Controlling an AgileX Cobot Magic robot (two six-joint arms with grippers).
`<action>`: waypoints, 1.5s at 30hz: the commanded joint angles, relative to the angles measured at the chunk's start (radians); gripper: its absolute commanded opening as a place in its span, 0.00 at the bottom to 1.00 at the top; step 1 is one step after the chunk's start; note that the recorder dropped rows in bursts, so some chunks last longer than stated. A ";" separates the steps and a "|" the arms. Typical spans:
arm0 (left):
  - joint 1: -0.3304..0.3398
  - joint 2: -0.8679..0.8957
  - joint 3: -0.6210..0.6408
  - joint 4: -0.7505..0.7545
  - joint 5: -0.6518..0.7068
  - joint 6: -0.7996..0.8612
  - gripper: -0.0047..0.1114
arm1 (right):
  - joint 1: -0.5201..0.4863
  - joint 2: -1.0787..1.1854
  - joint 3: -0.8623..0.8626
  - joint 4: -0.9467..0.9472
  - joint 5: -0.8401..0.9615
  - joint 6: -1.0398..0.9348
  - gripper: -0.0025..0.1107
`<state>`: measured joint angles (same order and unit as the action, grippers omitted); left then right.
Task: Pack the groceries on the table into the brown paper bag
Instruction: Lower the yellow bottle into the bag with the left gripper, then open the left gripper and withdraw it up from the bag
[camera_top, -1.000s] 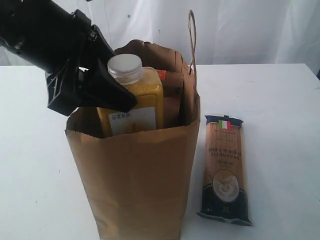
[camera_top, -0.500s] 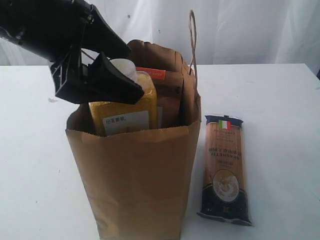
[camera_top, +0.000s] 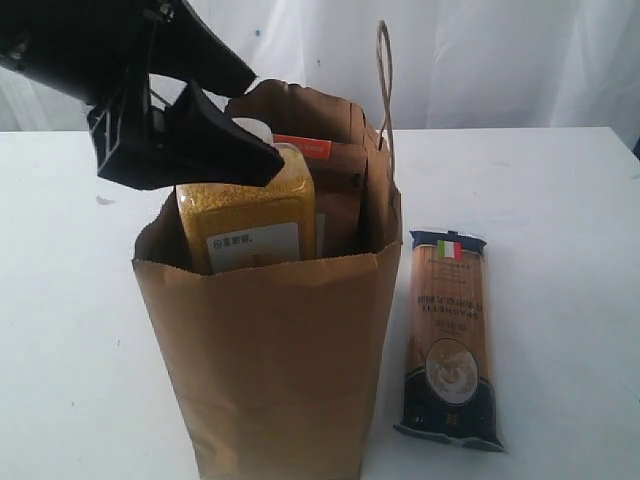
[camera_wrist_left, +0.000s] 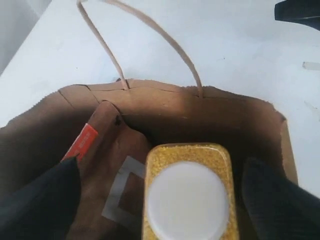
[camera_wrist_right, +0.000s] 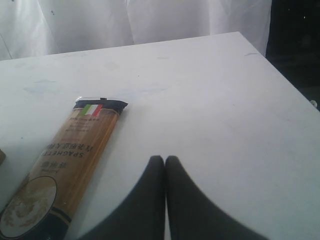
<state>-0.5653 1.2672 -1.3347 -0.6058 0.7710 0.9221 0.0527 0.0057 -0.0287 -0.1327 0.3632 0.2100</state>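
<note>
White table (camera_top: 560, 180), white curtain (camera_top: 480, 60) behind — left claw (camera_wrist_left: 160, 170) spread, empty; right claw (camera_wrist_right: 164, 162) closed, empty

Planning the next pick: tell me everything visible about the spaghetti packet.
The dark-blue spaghetti packet is long, flat and glossy, with a tan middle, an Italian flag at its far end and a pasta picture near the front. It lies flat on the table, right of the brown paper bag, seemingly apart from it; nothing else touches it.

a creased white curtain (camera_top: 500, 60) hangs across the whole background.
</note>
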 joint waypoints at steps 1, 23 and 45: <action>-0.005 -0.058 -0.004 -0.021 0.030 -0.008 0.79 | -0.004 -0.006 0.002 0.001 -0.006 0.003 0.02; -0.005 -0.489 0.083 0.232 0.074 -0.550 0.04 | -0.004 -0.006 0.002 0.001 -0.006 -0.012 0.02; -0.005 -0.592 0.211 0.348 0.106 -0.764 0.04 | -0.004 -0.006 0.002 0.001 -0.006 -0.012 0.02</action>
<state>-0.5653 0.6873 -1.1271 -0.2499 0.8752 0.1674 0.0527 0.0057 -0.0287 -0.1327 0.3632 0.2072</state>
